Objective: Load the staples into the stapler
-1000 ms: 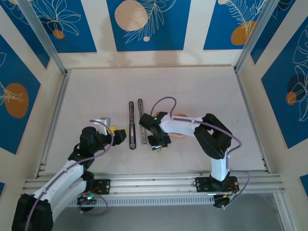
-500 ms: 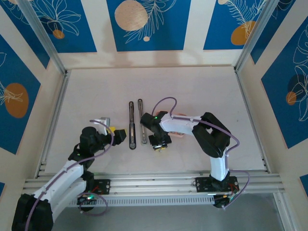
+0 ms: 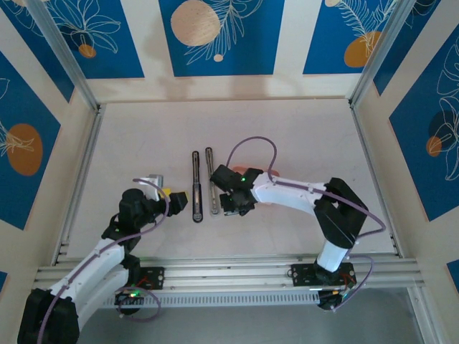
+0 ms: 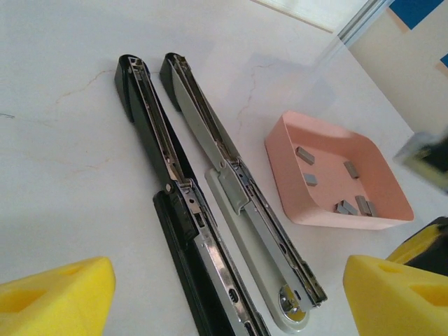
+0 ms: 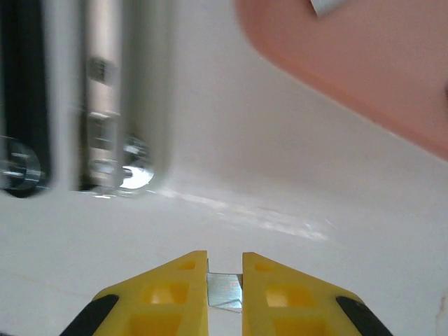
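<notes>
Pale desk [image 3: 287,136] lay under both arms, walled by blue-patterned panels. Nearest in my right wrist view, my right gripper [image 5: 225,283] was nearly closed, pinching one short strip of staples [image 5: 224,292] at the very ends of its yellow fingertips [image 5: 178,280]. That thin hold was my worry. I judged the strip could twist or slip out on contact, and a slight tilt would set it on the rim of the channel or drop it on the desk.

My left gripper [image 3: 178,201] stood wide open at the near end of the black stapler [image 4: 241,210], holding nothing. The staplers lay unbraced, so a nudge might slide them.

Two staplers, one black and one grey, were opened flat near the middle of the desk, side by side. The grey stapler's near end sat just left of my right gripper, apart from it. Beyond lay the pink tray [image 4: 280,168], right of the staplers, with more strips [image 4: 348,207] in it.
</notes>
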Action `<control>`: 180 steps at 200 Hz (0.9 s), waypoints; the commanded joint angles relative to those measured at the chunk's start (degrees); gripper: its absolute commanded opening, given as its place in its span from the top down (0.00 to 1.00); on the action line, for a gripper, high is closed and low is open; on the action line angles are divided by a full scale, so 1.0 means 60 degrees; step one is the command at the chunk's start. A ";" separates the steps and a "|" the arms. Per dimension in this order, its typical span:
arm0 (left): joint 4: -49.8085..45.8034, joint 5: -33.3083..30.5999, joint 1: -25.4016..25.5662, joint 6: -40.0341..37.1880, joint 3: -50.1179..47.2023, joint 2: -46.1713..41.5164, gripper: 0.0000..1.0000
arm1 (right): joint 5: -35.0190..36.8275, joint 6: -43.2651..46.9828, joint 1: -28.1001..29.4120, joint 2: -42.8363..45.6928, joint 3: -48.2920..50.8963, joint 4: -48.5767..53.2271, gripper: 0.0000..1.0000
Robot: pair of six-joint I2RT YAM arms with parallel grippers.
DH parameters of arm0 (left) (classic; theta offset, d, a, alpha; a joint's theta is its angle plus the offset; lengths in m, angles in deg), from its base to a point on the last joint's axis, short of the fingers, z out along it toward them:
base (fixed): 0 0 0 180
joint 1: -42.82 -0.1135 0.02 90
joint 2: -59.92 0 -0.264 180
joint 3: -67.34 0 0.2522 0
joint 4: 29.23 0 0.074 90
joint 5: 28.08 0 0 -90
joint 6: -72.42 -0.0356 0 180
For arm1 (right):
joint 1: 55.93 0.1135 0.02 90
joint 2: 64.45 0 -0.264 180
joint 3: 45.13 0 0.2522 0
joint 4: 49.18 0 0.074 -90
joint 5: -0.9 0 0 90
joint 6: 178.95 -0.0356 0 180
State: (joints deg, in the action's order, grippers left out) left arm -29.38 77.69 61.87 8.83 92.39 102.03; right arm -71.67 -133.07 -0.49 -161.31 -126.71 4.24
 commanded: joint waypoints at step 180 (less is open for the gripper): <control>0.0124 -0.0416 0.0077 -0.0404 -0.0071 0.0168 0.14 | 0.1205 -0.0322 0.0717 -0.1564 -0.1356 -0.1388 0.85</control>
State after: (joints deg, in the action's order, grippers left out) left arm -29.89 75.37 61.87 7.70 92.39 102.75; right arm -64.19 -133.68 3.42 -169.68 -133.05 -4.15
